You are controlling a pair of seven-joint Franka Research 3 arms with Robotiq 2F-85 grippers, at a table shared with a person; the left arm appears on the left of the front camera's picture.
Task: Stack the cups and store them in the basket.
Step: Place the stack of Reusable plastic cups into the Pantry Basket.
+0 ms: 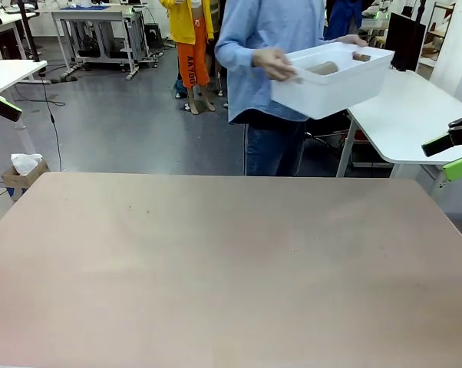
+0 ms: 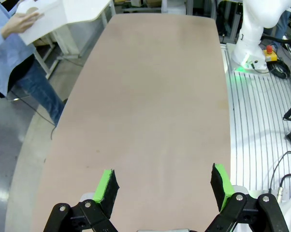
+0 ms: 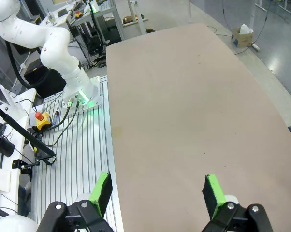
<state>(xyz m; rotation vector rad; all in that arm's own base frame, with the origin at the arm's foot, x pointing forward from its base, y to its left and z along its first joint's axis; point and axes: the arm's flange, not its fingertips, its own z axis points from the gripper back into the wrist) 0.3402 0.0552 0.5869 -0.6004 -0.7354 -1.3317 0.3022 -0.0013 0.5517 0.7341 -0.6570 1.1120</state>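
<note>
A person in a light blue shirt stands at the far side and holds the white basket up in both hands, tilted, above the table's far edge. Tan-brown cups lie inside it, partly hidden by its wall; the mint-green cup is hidden. The basket also shows at the top left of the left wrist view. My left gripper is open over the bare tabletop, its fingers at the left edge of the front view. My right gripper is open too, its fingers at the right edge.
The tan tabletop spreads across the front view. A second white table stands behind at the right. A small cardboard box with paper sits on the floor at the left. The other arm's white base stands beside the table.
</note>
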